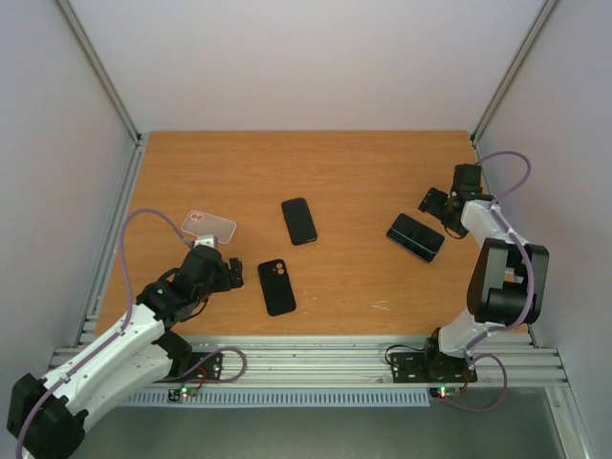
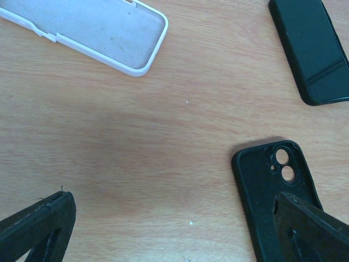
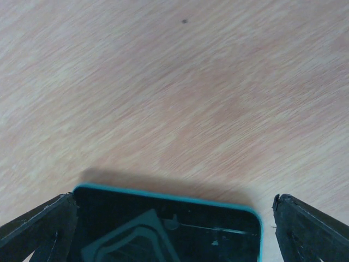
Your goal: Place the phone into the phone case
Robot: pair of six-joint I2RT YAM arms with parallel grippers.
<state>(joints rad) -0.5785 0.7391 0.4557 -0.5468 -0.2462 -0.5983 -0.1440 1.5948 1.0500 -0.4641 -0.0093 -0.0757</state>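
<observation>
Table (image 1: 363, 172): four items are laid flat on it, each apart from the others.
Shell case (image 1: 209, 226): set at the far left, just behind the left gripper (image 1: 222, 271).
Camera-hole case (image 1: 276, 287): placed nearest the front edge, left of centre, just to the right of the left gripper.
Middle phone (image 1: 299, 221): placed behind the camera-hole case and slightly to its right, and to the right of the shell case.
Right phone (image 1: 415, 236): laid well to the right of the middle phone, turned at an angle.
Right gripper (image 1: 432, 203): held at the far end of the right phone, which is flanked by its fingers in the wrist view.
</observation>
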